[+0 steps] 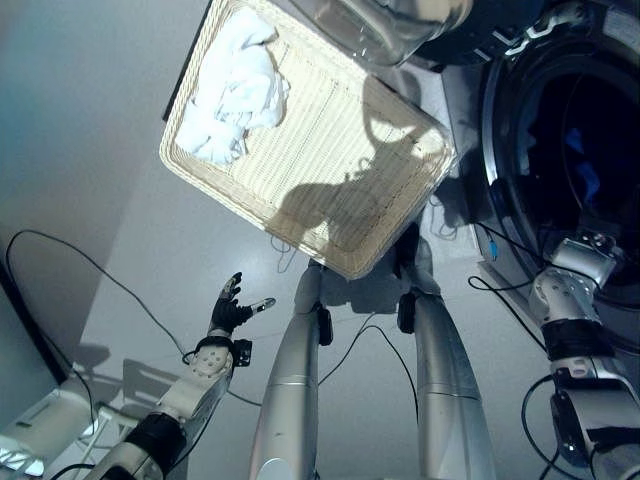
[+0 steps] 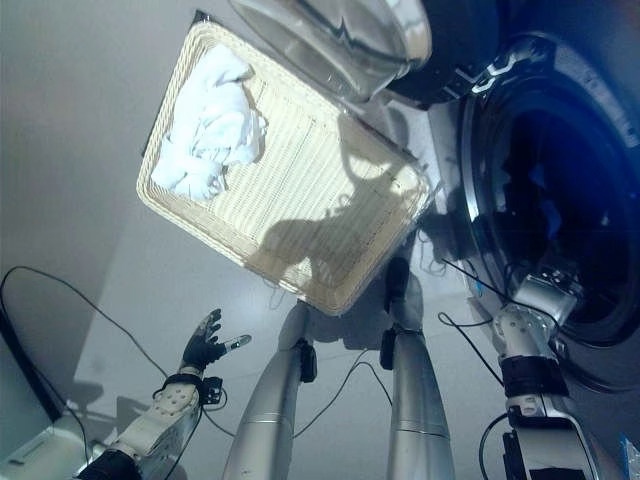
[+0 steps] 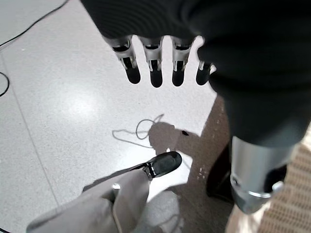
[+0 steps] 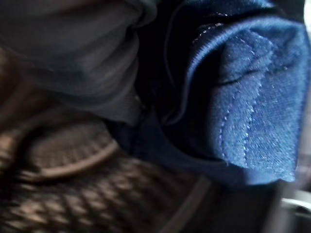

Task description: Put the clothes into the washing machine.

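Observation:
A white cloth [image 1: 235, 90] lies bunched in the far left corner of a pale wicker basket [image 1: 340, 180] on the floor. The washing machine's dark drum [image 1: 590, 120] stands open at the right. My right arm [image 1: 568, 300] reaches into it, and the hand is hidden inside. In the right wrist view, a blue denim garment [image 4: 243, 111] lies close up on the perforated drum wall [image 4: 73, 194]. My left hand [image 1: 228, 312] hovers over the floor, left of the basket's near corner, its fingers [image 3: 155, 73] straight and thumb [image 3: 163, 164] apart, holding nothing.
The washer's round glass door [image 1: 385, 25] hangs open over the basket's far right edge. Thin cables [image 1: 80, 265] run across the grey floor [image 1: 150, 240] on the left. A pale object [image 1: 30, 425] sits at the lower left corner.

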